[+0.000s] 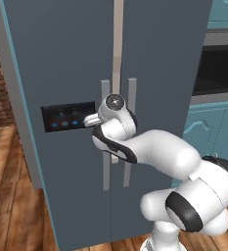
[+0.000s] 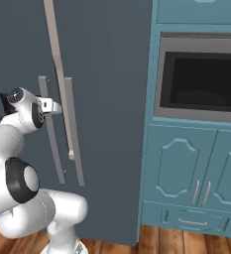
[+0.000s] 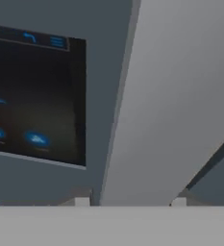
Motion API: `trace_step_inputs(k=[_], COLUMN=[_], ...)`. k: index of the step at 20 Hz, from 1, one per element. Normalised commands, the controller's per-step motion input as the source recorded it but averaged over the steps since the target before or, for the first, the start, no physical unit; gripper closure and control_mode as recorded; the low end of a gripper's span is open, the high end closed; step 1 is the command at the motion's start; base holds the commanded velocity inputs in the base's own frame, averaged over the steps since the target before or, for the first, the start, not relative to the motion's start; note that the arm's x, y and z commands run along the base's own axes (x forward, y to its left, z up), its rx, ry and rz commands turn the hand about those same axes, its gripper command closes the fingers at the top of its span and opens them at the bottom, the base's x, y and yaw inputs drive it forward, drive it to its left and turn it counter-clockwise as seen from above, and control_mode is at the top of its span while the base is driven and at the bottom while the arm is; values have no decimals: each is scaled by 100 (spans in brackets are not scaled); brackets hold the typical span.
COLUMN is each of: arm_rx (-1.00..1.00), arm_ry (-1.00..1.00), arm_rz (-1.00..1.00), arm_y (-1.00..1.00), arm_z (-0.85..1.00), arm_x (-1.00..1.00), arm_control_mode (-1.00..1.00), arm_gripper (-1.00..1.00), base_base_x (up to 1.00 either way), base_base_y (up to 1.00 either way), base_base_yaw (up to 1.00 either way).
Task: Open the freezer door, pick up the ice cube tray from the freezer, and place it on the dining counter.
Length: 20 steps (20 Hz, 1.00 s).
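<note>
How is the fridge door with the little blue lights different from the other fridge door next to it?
The freezer door carries a black panel with blue lights; the plain door has none. The gripper reaches at the freezer door's handle, while the plain door's handle is untouched. Both are tall, slate-grey, shut, with long vertical grey handles.

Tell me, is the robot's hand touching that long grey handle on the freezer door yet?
Cannot tell. In the hand view the handle runs between the fingertips, but whether they press it is hidden; in both base views the hand sits at the handle.
</note>
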Motion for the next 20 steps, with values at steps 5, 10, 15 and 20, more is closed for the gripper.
trace_step_inputs(k=[5, 10, 15, 20], arm_rx=[2, 0, 0, 0], arm_ry=[0, 0, 3, 4], arm_rz=[19, 18, 19, 22], arm_y=[80, 98, 100, 100], arm_z=[0, 7, 29, 20], arm_x=[-65, -89, -98, -95], arm_control_mode=[-100, -100, -100, -100], arm_gripper=[100, 100, 100, 100], base_base_x=[0, 0, 0, 0], base_base_y=[0, 0, 0, 0], base_base_yaw=[0, 0, 0, 0])
